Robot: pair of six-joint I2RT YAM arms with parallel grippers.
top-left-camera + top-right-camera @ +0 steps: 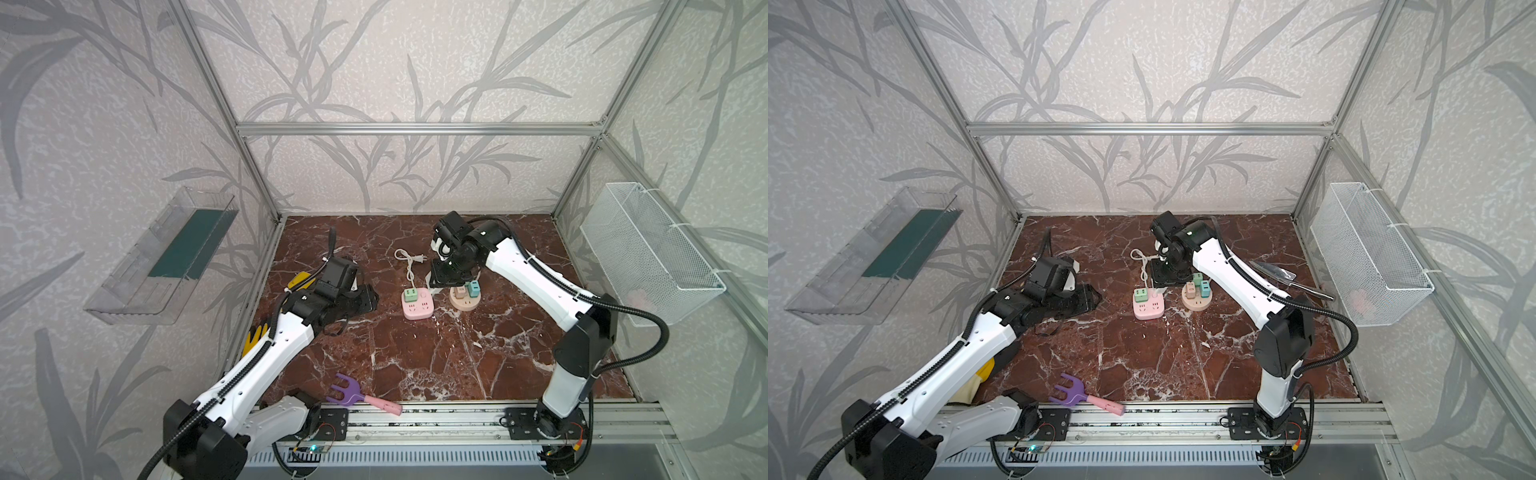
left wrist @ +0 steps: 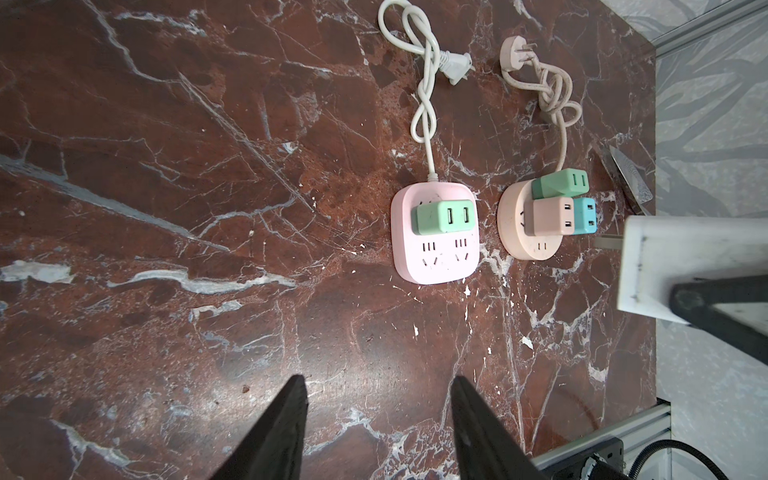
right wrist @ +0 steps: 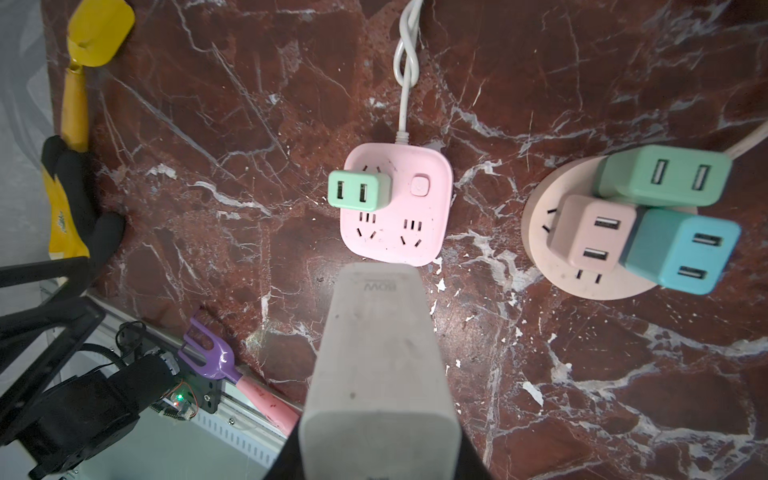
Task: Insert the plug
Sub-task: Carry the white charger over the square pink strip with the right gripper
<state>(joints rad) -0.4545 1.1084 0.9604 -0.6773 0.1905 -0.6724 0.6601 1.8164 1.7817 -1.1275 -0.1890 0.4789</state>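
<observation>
The right gripper (image 1: 441, 279) is clamped on the white charger (image 3: 380, 353), bottom centre of its wrist view, just below the pink power strip (image 3: 397, 203). Prongs are hidden there; misaligned, they would likely miss the free slots and shove the strip.

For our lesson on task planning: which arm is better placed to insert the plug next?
Right. The right gripper holds the white charger near the pink power strip; the left gripper is open and empty.
</observation>
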